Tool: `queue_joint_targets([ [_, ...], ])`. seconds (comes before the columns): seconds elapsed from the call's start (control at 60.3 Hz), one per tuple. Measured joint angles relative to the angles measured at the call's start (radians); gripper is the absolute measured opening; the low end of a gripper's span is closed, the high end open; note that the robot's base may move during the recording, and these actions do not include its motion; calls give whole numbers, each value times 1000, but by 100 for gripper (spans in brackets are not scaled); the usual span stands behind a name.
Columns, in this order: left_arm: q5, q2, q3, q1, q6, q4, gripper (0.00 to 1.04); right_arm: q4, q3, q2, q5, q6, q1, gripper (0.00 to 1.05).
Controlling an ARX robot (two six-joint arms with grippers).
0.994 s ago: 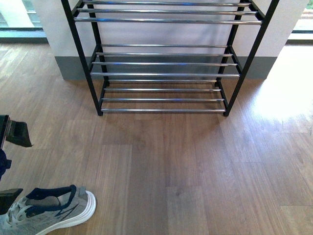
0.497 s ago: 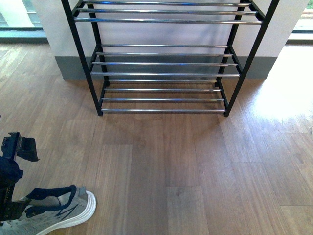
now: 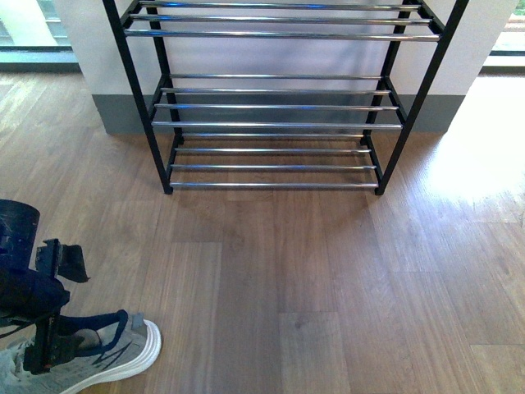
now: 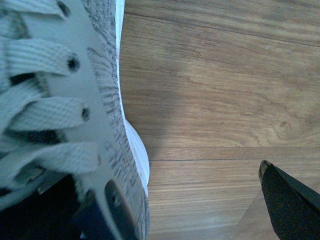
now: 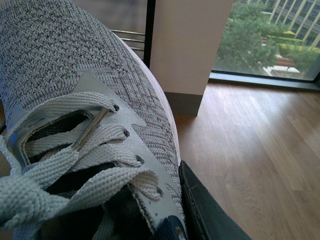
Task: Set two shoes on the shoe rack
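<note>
One grey sneaker (image 3: 115, 353) lies at the front view's lower left, with the left gripper (image 3: 57, 312) spread open over its collar. One shoe rack (image 3: 271, 123) stands at top centre. A second sneaker (image 5: 75, 75) fills the right wrist view, touching the right gripper (image 5: 202, 210), whose grip cannot be told.

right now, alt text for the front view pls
The left gripper, open, sits over a grey sneaker at the lower left of a wooden floor. Ahead, a black-framed shoe rack with chrome bar shelves stands against the wall.
</note>
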Motion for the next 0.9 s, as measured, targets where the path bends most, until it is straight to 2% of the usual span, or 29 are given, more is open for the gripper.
queue_joint_targets([
  [0.099,-13,29,41,-1,6,-43,95,0,0,0,0,0,0,1],
  [0.298,-39,63,111,9,53,-176,64,0,0,0,0,0,0,1],
  [0.448,-92,123,213,14,148,-286,36,0,0,0,0,0,0,1],
  [0.547,-143,132,245,2,233,-344,22,0,0,0,0,0,0,1],
  [0.646,-179,133,243,-11,327,-336,11,0,0,0,0,0,0,1],
  [0.812,-204,97,199,-18,461,-299,7,0,0,0,0,0,0,1],
  [0.895,-243,34,116,-32,536,-256,6,0,0,0,0,0,0,1],
])
